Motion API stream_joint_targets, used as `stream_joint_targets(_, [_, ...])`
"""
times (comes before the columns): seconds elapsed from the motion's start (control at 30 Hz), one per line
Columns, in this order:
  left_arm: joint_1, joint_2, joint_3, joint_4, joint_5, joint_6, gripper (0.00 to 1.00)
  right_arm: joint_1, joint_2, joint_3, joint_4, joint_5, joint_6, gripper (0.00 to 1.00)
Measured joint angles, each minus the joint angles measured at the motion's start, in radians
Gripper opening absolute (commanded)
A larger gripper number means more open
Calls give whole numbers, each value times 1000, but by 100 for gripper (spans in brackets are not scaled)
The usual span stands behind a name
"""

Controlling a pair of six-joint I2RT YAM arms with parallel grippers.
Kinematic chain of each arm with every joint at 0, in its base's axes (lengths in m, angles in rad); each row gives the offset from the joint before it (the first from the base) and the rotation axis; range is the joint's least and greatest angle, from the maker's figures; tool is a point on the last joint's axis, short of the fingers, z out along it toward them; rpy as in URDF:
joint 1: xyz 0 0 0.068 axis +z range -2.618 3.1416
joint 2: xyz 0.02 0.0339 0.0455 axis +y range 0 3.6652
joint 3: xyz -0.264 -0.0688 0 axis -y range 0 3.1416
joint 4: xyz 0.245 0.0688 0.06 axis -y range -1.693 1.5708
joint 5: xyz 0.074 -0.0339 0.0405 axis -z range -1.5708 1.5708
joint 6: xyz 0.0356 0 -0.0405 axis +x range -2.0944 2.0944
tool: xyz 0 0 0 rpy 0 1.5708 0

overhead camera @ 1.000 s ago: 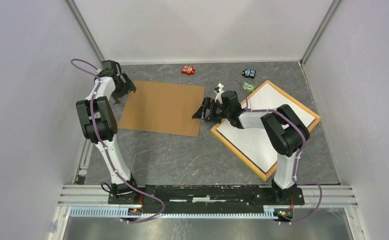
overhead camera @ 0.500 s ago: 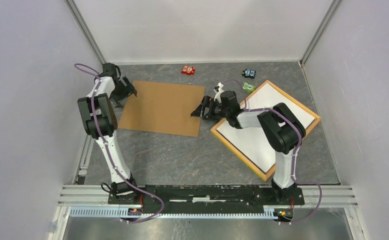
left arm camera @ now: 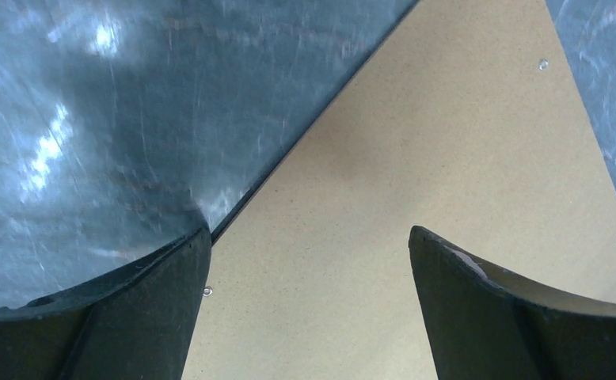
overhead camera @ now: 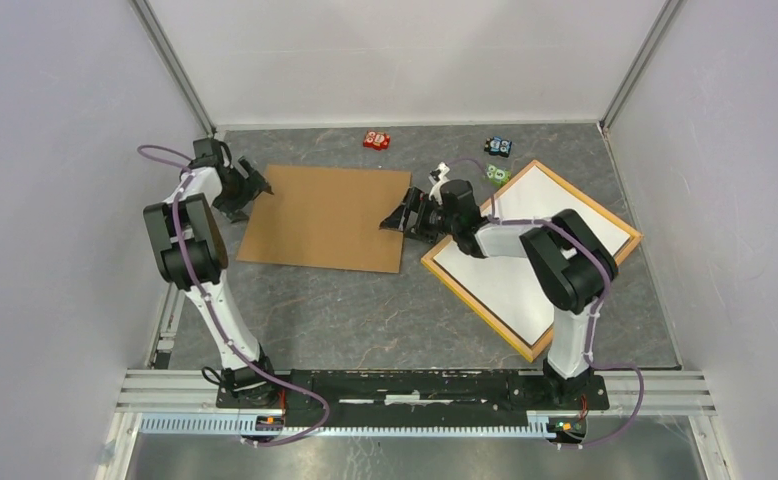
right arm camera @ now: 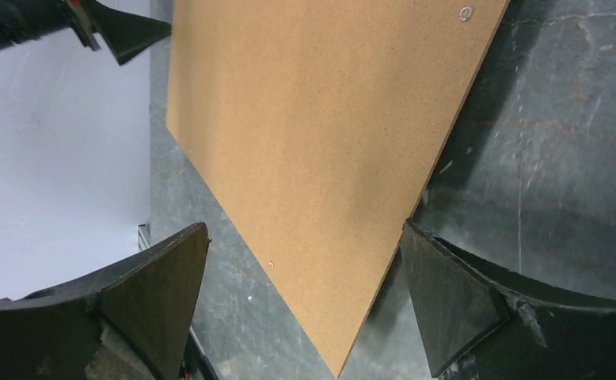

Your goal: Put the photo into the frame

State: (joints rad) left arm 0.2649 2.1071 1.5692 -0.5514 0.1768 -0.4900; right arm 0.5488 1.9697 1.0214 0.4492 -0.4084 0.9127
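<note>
Top external: the photo (overhead camera: pixel 500 285) lies white back up inside the frame (overhead camera: pixel 589 198), near the surface's (overhead camera: pixel 365 310) right edge. Left fingers (overhead camera: pixel 260 186) and right fingers (overhead camera: pixel 393 221), both wide, flank the board (overhead camera: pixel 325 215) lengthwise.

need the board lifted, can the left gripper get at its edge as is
Probably yes: the left gripper is open astride a corner edge of the brown board, nothing between, though it lies flat.

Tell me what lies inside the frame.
The photo fills the frame, plain white side up. No print shows, and anything beneath the photo is covered. The right arm hides part of the photo's left end.
</note>
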Motion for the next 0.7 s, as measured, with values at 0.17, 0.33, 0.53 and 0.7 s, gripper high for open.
stream_joint_targets(0.17, [2, -103, -170, 89, 50, -45, 100, -3, -178, -101, -18, 23, 2, 96])
stream_joint_targets(0.33, [-23, -195, -311, 149, 76, -84, 100, -13, -340, -218, 3, 38, -3, 96])
stream_joint_targets(0.53, [-98, -271, -431, 220, 97, -124, 100, -60, -439, -386, -19, 51, -40, 96])
stream_joint_targets(0.7, [-158, -310, -502, 289, 113, -159, 100, -89, -496, -441, -104, 55, -94, 95])
